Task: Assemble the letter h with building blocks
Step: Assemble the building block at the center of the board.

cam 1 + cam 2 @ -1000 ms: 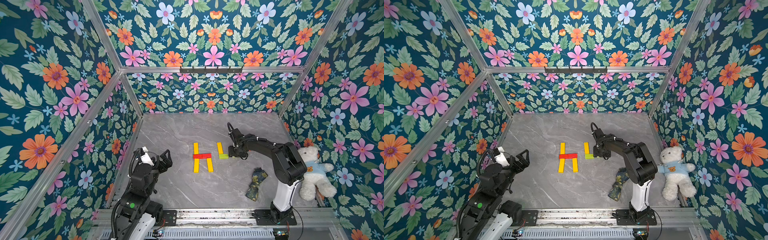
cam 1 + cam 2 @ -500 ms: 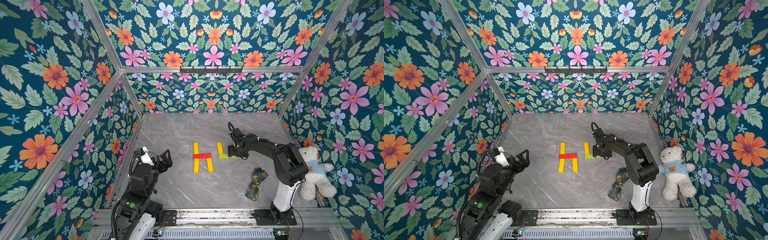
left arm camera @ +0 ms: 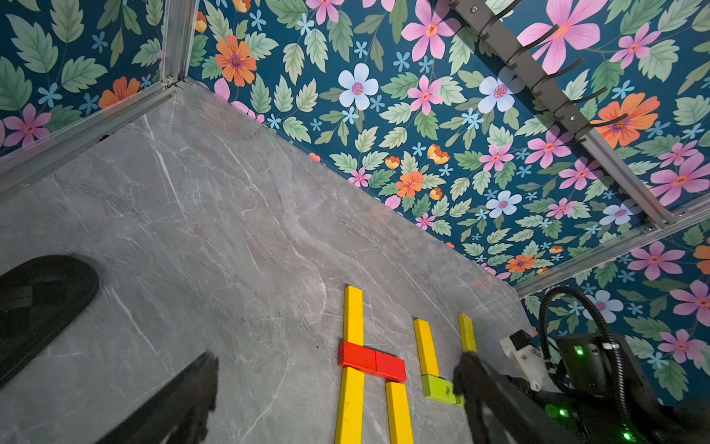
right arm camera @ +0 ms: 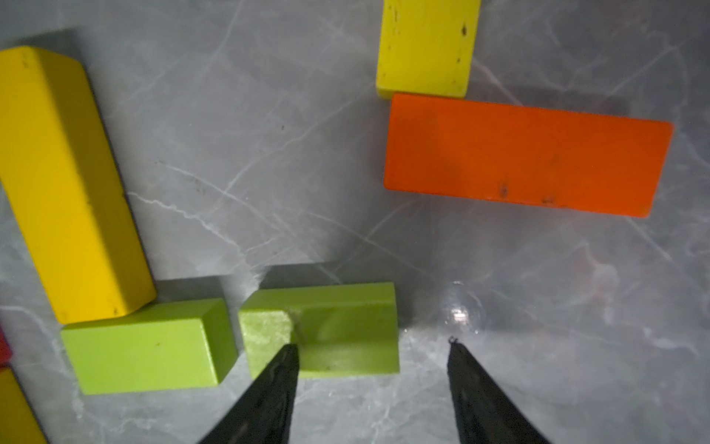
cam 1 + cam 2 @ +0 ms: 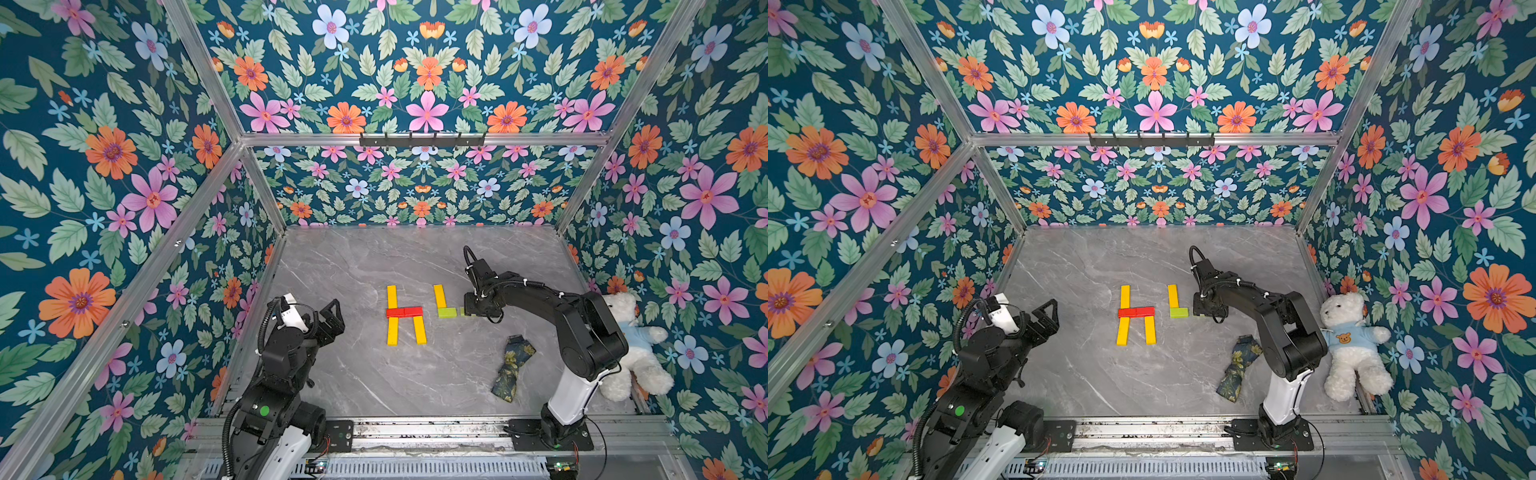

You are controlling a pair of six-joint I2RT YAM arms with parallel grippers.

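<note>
A letter h [image 5: 404,312] lies flat mid-table: a long yellow upright [image 5: 392,313], a red crossbar [image 5: 404,311] and a shorter yellow leg [image 5: 419,330]. To its right a yellow block [image 5: 439,296] meets a lime block [image 5: 447,312]. A second lime block [image 4: 345,330] lies just beyond a small gap from it. My right gripper [image 4: 372,344] is low over this second lime block, jaws open, with one fingertip [image 4: 288,357] overlapping it. An orange block [image 4: 526,153] and a yellow block [image 4: 426,46] lie just beyond. My left gripper [image 5: 330,318] rests open at the near left, holding nothing.
A dark floral cloth scrap [image 5: 512,368] lies near the right arm's base. A white teddy bear [image 5: 631,353] leans at the right wall. Floral walls close in the table [image 5: 374,266] on three sides.
The right gripper has stayed low at the lime blocks, shifting only slightly. The left arm has not moved.
</note>
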